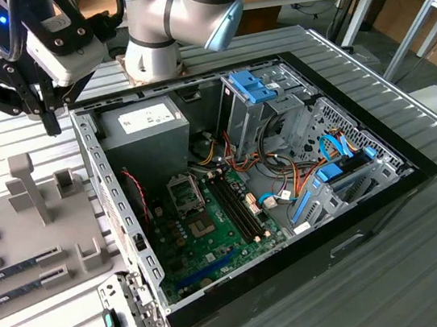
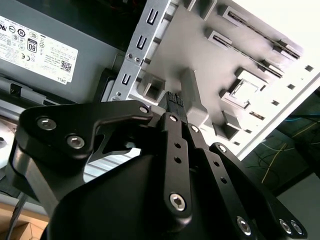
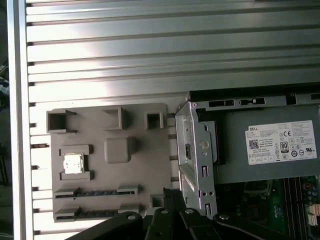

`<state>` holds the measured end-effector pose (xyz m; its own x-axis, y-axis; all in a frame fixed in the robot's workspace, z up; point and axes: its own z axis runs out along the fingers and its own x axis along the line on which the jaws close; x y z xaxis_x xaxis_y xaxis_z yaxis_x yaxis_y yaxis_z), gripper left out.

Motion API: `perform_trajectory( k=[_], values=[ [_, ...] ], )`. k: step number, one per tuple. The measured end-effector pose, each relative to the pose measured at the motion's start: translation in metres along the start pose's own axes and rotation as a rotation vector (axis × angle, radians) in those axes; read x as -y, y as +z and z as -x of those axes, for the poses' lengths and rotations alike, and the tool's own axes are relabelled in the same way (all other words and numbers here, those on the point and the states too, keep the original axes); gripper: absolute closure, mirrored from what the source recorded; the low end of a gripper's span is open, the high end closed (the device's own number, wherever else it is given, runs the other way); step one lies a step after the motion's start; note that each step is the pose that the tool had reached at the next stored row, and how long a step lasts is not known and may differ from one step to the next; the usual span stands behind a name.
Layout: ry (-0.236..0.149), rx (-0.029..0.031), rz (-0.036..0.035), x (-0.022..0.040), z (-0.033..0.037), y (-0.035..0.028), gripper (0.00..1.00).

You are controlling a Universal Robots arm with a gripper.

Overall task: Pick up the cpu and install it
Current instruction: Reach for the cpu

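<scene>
Closed, empty gripper hangs above the seam between tray and computer case; the cpu sits untouched in the tray.

In the exterior view the arm [image 1: 173, 11] bends from its base behind the case toward the exterior view's left, its wrist turned down so the gripper [image 1: 52, 126] points straight at the table [image 1: 428, 264]. The jaws are pressed together with nothing between them, as both wrist views show. The fingertips hang over the tray [image 3: 135, 175] edge that meets the case [image 1: 95, 168] wall, near the power supply [image 1: 144, 129] corner. The cpu [image 3: 73, 164] lies flat in its square seat near the tray's opposite edge, beside the memory sticks [image 3: 95, 193] and well apart from the gripper.
</scene>
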<state>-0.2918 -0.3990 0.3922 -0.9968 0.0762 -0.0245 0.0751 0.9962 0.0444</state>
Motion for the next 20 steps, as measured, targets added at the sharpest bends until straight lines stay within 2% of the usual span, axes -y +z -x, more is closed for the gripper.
perform_trajectory(
  k=[20],
  values=[
    [0.0,0.0,-0.0001,0.0011,-0.0141,0.0,0.89]
  ],
)
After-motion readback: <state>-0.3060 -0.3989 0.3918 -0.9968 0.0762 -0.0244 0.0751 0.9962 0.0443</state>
